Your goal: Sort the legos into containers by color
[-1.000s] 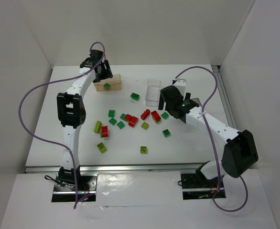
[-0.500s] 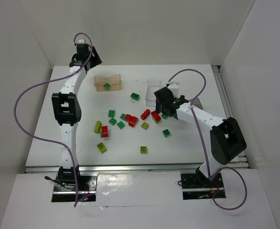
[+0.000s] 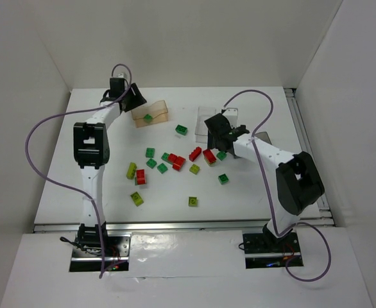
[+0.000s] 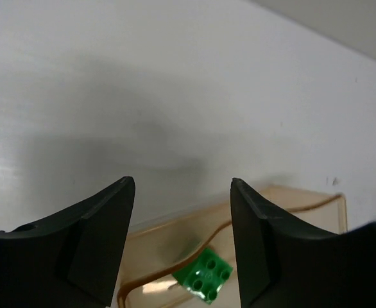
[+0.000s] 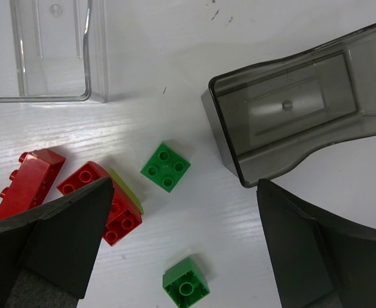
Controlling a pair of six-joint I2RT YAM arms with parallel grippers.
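White walls close in a white bench (image 3: 239, 205), and small studded bricks lie scattered over its middle. Toward the upper left of the overhead view the tan tray (image 3: 157, 110) sits askew with one dark green brick (image 3: 148, 118) inside it. The left arm (image 3: 88, 144) reaches to that tray's left end. Its wrist view shows the left jaws spread wide with nothing between them, and the tray and its brick low in the frame. Whether the jaws touch the tray I cannot tell.

Right of centre, the right arm (image 3: 265, 153) bends in over the other two trays. In its wrist view the clear tray (image 5: 53, 58) lies upper left and the smoky grey tray (image 5: 284, 109) upper right. The right jaws are released as well, wide apart. Between them a green square brick (image 5: 165, 167) lies flat on the bench, touched by neither jaw. A red pair (image 5: 104, 202) lies to its left, with a yellow-green sliver (image 5: 129, 196) against it. A second green brick (image 5: 186, 282) lies at the bottom edge.

From overhead, a red cluster (image 3: 176, 160) sits at centre and a lone green brick (image 3: 181, 129) lies between the tan and clear trays. Two yellow-green bricks (image 3: 136, 198) lie lower down, well apart.
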